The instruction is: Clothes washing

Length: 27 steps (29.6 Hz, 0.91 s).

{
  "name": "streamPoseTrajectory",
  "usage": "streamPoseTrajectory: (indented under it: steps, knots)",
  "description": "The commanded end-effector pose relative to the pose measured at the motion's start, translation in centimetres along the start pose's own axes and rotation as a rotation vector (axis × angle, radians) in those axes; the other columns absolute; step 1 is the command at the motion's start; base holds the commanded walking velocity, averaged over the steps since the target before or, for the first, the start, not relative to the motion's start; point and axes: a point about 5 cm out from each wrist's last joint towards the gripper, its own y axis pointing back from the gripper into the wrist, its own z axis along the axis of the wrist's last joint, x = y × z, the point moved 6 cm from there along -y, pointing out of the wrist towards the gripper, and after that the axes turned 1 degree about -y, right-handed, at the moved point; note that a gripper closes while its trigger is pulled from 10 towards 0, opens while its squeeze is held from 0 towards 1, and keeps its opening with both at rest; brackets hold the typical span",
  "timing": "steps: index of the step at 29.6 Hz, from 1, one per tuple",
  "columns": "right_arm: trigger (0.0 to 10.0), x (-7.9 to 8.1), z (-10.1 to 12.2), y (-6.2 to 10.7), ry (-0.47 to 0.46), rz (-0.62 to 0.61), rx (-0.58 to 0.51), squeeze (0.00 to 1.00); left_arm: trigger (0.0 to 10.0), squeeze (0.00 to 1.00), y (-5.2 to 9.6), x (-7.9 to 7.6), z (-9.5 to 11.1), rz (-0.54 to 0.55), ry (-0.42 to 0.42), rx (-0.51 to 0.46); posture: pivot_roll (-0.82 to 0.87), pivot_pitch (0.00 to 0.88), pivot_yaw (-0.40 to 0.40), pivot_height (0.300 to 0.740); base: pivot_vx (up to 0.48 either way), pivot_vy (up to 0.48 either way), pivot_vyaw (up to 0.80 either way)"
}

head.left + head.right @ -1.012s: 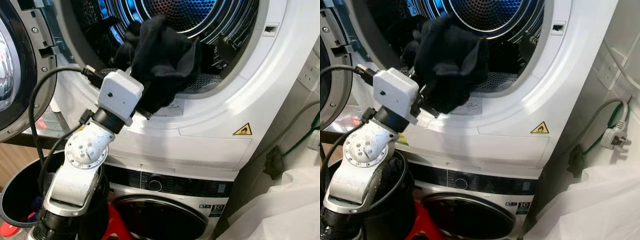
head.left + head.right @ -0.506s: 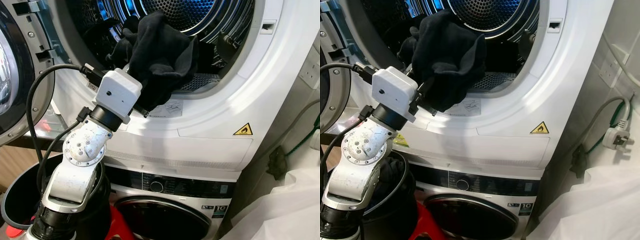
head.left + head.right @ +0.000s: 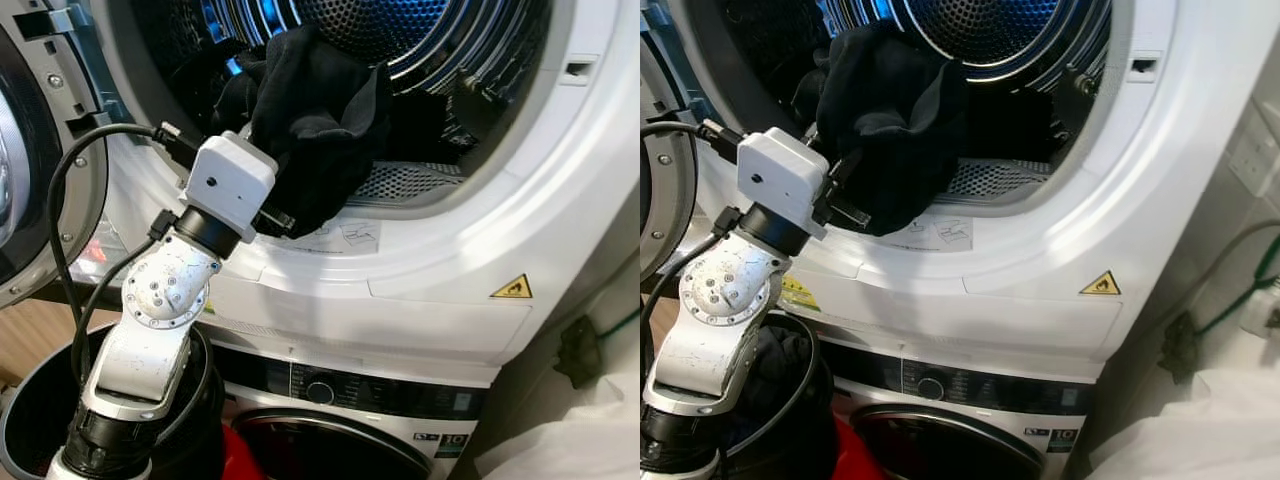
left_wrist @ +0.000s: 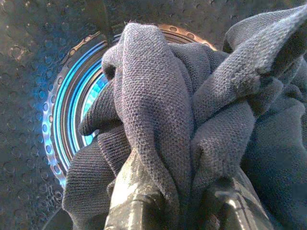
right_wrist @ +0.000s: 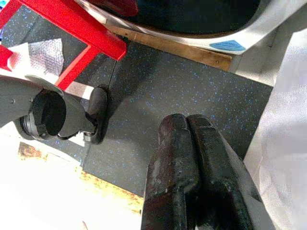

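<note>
A black knitted garment [image 3: 318, 105] hangs bunched at the lower rim of the upper machine's round opening [image 3: 400, 185]. My left gripper [image 4: 180, 194] is shut on the black garment and holds it just inside the opening, in front of the blue-lit perforated drum [image 3: 400, 25]. In the left wrist view the cloth folds over both fingers [image 4: 132, 206]. My right gripper [image 5: 189, 143] hangs low at my side, shut and holding nothing, above the dark speckled floor [image 5: 182, 81].
The upper machine's door [image 3: 30, 150] stands open at the left. A second machine [image 3: 350, 390] sits below, with a black basket [image 3: 35, 420] at its left. A red stool [image 5: 72, 33] stands on the floor. White cloth [image 3: 570, 450] lies at the right.
The head view has shifted closer to the machine. My left gripper has carried the black garment slightly higher and deeper into the opening. The right arm still hangs.
</note>
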Motion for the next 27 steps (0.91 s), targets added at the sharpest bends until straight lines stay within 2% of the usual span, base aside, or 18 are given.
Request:
streamPoseTrajectory:
  steps: [1,9,17,27]
  knots:
    - [10.0,0.2,-0.2,0.0,-0.008,0.002,0.011,0.00,10.0,0.00,-0.2,0.7,0.9,0.015,-0.038,-0.035,0.16,0.000,0.063,0.740,0.270,0.000,0.00]
    - [10.0,0.3,-0.2,0.0,-0.003,0.005,0.012,0.00,10.0,0.00,-0.3,0.2,1.5,-0.019,-0.033,-0.058,0.17,0.000,0.059,0.740,0.276,0.000,0.00]
    - [10.0,0.6,-0.1,-0.1,0.008,0.014,0.011,0.00,10.0,0.00,-0.4,-1.4,2.4,-0.129,-0.015,-0.099,0.17,0.000,0.058,0.740,0.307,0.000,0.00]
    - [10.0,0.9,-0.2,-0.1,0.000,0.017,0.012,0.00,10.0,0.00,-0.8,-1.5,2.8,-0.163,0.002,-0.117,0.16,0.000,0.066,0.740,0.314,0.000,0.00]
